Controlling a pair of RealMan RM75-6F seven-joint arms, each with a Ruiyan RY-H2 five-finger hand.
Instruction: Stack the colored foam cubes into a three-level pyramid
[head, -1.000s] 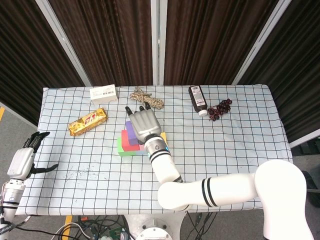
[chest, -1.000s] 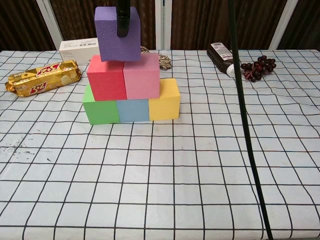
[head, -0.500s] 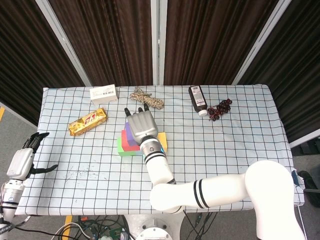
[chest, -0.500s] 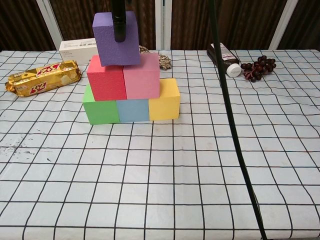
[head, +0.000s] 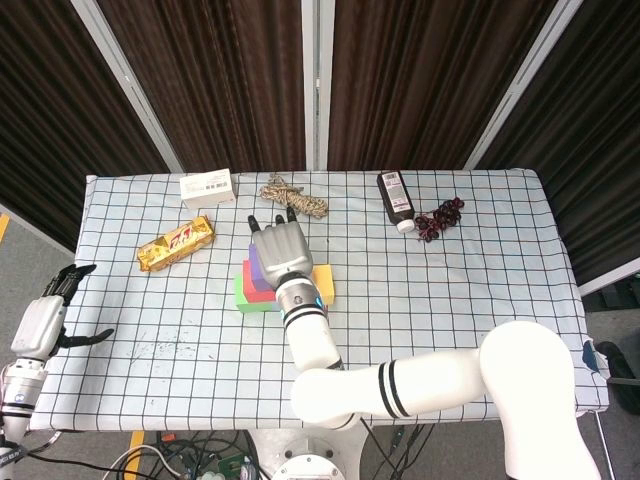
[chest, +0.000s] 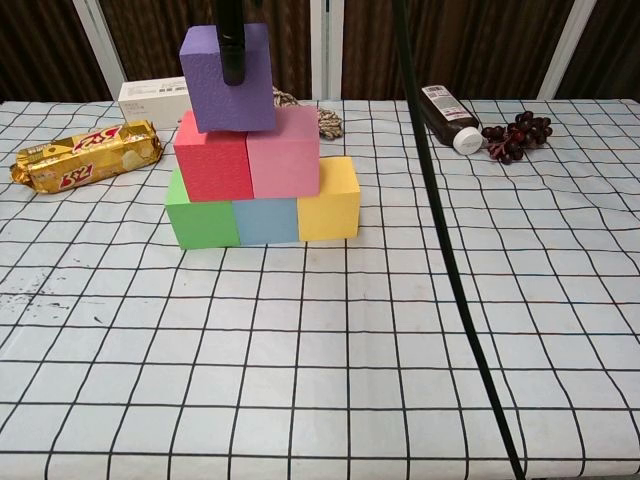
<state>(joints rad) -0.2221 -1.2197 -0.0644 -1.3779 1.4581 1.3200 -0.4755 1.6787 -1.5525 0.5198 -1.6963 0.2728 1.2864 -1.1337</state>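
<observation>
Base row green (chest: 202, 222), blue (chest: 266, 220), yellow (chest: 329, 197) done. Red (chest: 212, 155), pink (chest: 283, 151) on top. Right hand (head: 282, 250) clamped on purple cube (chest: 227, 78), touching second level, slightly tilted. Release left. Left hand (head: 42, 322) idle, fingers apart.

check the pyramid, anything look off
The purple cube on top sits tilted and off toward the red cube rather than centred over the red-pink seam. The right hand is on it. The lower two rows look neat.
</observation>
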